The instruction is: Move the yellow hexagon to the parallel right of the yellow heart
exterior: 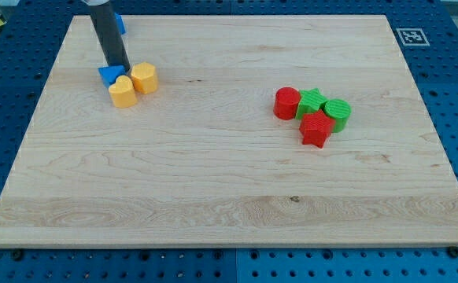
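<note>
The yellow hexagon [145,78] sits at the board's upper left, touching the yellow heart [123,91], which lies just to its lower left. A blue triangle [109,75] lies against the heart's upper left. My tip [120,67] stands between the blue triangle and the yellow hexagon, just above the heart and close to all three. The rod rises to the view's top.
A second blue block [120,23] shows partly behind the rod near the board's top edge. At the right middle is a cluster: a red cylinder [286,103], a green star [312,102], a green cylinder [337,113] and a red block [316,129]. A marker tag [409,36] sits at the top right corner.
</note>
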You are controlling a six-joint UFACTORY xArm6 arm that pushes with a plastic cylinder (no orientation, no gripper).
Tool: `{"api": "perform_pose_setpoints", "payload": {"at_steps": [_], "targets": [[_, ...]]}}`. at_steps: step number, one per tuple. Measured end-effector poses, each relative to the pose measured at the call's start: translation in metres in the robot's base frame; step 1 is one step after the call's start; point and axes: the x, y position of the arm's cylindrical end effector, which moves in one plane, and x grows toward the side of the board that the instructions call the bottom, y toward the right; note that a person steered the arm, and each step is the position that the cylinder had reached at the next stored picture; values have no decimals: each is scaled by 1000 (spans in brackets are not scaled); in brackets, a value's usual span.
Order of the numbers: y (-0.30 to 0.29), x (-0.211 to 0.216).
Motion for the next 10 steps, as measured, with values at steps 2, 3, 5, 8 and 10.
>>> {"api": "perform_pose_setpoints", "payload": {"at_steps": [2,3,5,8,10], "targets": [[9,4],[26,10],[46,37],[56,61],[64,72]]}}
